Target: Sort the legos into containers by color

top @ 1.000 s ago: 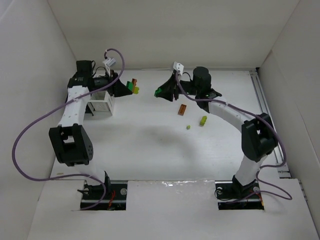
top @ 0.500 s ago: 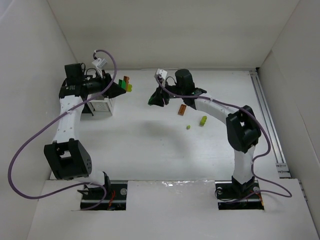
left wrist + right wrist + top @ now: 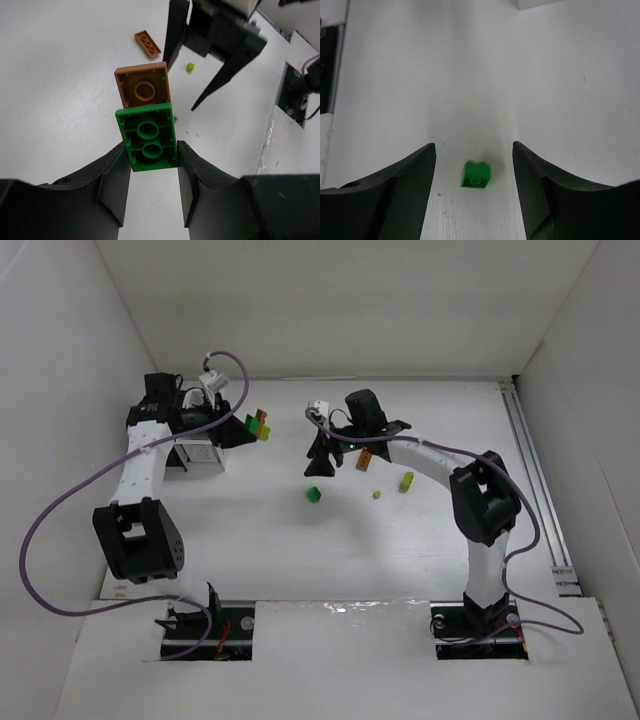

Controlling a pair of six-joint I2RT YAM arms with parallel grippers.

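My left gripper (image 3: 246, 427) is shut on a green brick (image 3: 149, 135) with an orange brick (image 3: 143, 89) joined to it. It holds this cluster (image 3: 258, 425) in the air just right of the white bin (image 3: 203, 453). The black bin is hidden by the left arm. My right gripper (image 3: 321, 457) is open and empty above the table. A small green brick (image 3: 314, 494) is falling toward the table below it, and shows between the open fingers in the right wrist view (image 3: 476, 174).
An orange flat brick (image 3: 364, 460), a tiny yellow-green brick (image 3: 377, 493) and a larger yellow-green brick (image 3: 407, 480) lie right of the right gripper. White walls enclose the table on the left, back and right. A rail (image 3: 530, 470) runs along the right side.
My right gripper moved left and toward the near side, opened and let go of the small green brick, which is now falling toward the table. My left gripper shifted slightly with its cluster.
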